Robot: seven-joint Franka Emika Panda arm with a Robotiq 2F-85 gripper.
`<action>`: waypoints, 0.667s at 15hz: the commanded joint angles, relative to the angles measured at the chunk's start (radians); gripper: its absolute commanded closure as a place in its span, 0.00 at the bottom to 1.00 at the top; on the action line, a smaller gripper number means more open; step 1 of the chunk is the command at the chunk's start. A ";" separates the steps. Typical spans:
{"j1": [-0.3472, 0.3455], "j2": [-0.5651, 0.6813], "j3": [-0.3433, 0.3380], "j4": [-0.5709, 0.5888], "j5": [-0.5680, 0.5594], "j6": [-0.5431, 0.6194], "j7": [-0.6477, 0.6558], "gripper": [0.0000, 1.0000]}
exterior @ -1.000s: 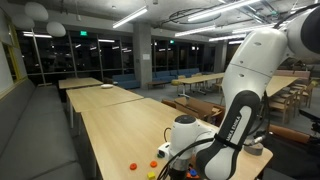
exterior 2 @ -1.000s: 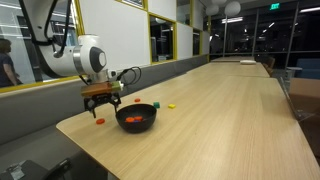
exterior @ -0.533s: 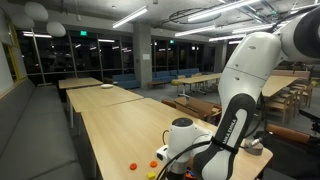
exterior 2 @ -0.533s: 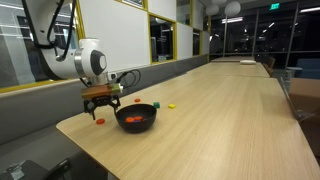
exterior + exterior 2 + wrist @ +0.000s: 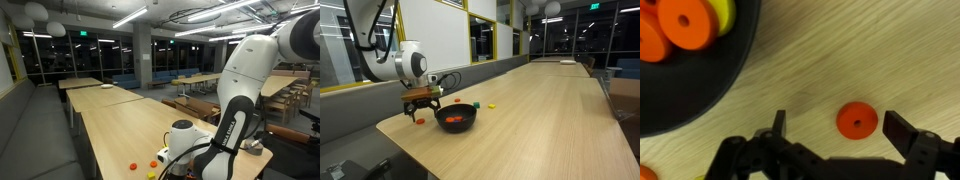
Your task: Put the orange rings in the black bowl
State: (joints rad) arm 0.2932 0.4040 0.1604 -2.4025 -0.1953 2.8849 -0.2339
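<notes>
The black bowl (image 5: 680, 80) fills the wrist view's upper left and holds three orange rings (image 5: 688, 20) and a yellow piece (image 5: 725, 12). It also shows in an exterior view (image 5: 456, 117). One orange ring (image 5: 857, 121) lies flat on the wooden table beside the bowl. My gripper (image 5: 840, 128) is open, with the ring between its fingers, nearer the right one. In an exterior view the gripper (image 5: 423, 104) hangs just above the table beside the bowl, over an orange ring (image 5: 419, 121). Another orange piece (image 5: 645, 173) shows at the wrist view's lower left edge.
Small yellow-green and orange pieces (image 5: 490, 104) lie on the table beyond the bowl. In an exterior view, orange pieces (image 5: 134, 166) and a yellow piece (image 5: 152, 175) lie near the arm. The table edge (image 5: 400, 140) is close to the bowl.
The arm and gripper have sunk slightly toward the table. The bowl and the pieces have not moved.
</notes>
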 commanded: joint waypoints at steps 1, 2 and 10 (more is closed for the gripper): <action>0.001 0.012 -0.001 0.018 -0.030 -0.014 0.030 0.00; 0.002 0.014 -0.001 0.019 -0.031 -0.014 0.030 0.00; 0.008 0.024 0.003 0.024 -0.029 -0.019 0.033 0.00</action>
State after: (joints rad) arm 0.2962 0.4222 0.1605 -2.4024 -0.1954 2.8840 -0.2331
